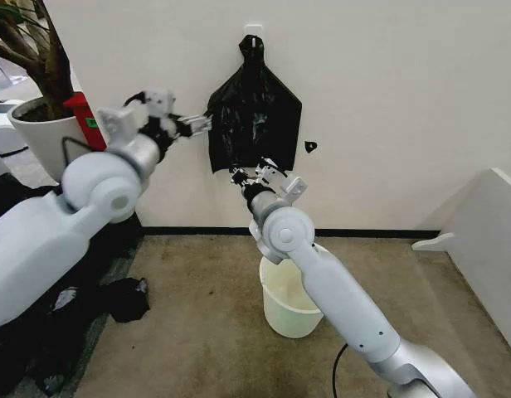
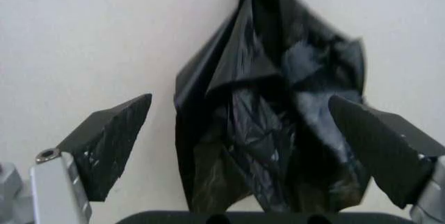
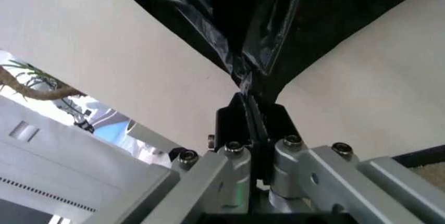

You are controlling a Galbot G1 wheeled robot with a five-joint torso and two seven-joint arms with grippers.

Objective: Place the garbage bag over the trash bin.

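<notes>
A flat black bag (image 1: 254,116) with sloping shoulders hangs from a white wall hook (image 1: 253,33). My right gripper (image 1: 241,175) is shut on a pinch of glossy black film (image 3: 268,52) at that bag's lower edge. I cannot tell whether this film is the garbage bag or the hanging bag's own hem. My left gripper (image 1: 202,124) is open at the bag's left edge. In the left wrist view its dark fingers (image 2: 111,140) stand on either side of the wrinkled plastic (image 2: 271,130). The cream trash bin (image 1: 282,305) stands on the carpet below, partly behind my right arm.
A big white plant pot (image 1: 41,139) and a red object (image 1: 83,116) stand at the left by the wall. Loose black plastic (image 1: 123,298) lies on the floor at the left. A white panel (image 1: 488,240) borders the right side.
</notes>
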